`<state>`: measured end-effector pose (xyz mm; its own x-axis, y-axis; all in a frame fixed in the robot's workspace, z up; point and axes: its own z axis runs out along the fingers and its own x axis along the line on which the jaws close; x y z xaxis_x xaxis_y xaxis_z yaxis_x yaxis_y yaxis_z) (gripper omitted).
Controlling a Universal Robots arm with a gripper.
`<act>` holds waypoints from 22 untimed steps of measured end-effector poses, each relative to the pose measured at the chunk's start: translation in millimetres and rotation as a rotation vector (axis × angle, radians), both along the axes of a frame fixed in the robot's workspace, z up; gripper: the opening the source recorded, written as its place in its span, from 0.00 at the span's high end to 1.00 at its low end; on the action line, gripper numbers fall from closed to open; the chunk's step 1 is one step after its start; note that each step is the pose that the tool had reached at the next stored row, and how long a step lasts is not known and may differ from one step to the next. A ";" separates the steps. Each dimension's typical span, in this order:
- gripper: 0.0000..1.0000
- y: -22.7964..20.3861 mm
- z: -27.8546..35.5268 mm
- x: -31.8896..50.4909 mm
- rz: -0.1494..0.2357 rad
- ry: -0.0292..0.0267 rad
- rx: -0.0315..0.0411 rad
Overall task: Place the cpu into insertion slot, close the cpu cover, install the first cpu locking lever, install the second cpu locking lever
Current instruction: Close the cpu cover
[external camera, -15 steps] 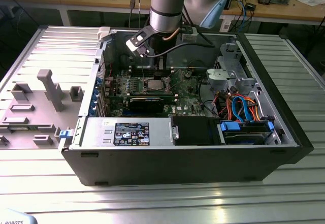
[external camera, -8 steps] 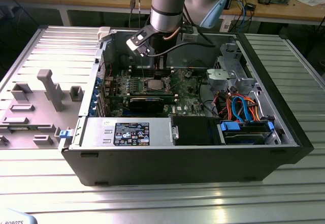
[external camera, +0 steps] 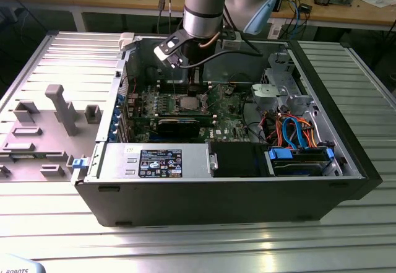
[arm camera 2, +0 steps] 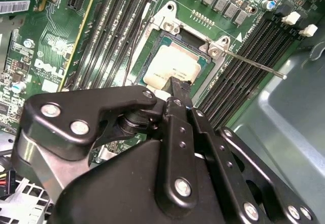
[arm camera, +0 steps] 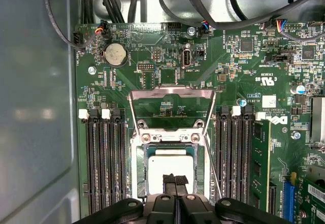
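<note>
We see a ribbed tabletop (external camera: 185, 248) carrying an open case (external camera: 216, 199) across the middle of the exterior view. The arm (external camera: 204, 7) reaches down from the top centre of that frame to the green board (external camera: 229, 115). In the first wrist view the gripper (arm camera: 175, 179) has its two fingers pressed together, only a seam between them and nothing caught there, so we judge it empty. The cover (arm camera: 170, 93) stands open on the far side of the slot (arm camera: 137, 173) from the tips, straight ahead along the fingers' line, hinge edge at the slot's rim. The cpu (arm camera: 170, 164) lies flat in the slot, silver top up, right under the tips. Whether they touch it we cannot tell. In the second wrist view a thin lever (arm camera 2: 254, 64) juts from the slot's corner across the memory sockets (arm camera 2: 264, 36).
</note>
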<state>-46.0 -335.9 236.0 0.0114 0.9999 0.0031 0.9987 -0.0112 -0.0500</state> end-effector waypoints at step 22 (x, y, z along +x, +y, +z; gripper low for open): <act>0.89 0.0 8.9 0.0 0.000 -0.0001 0.0000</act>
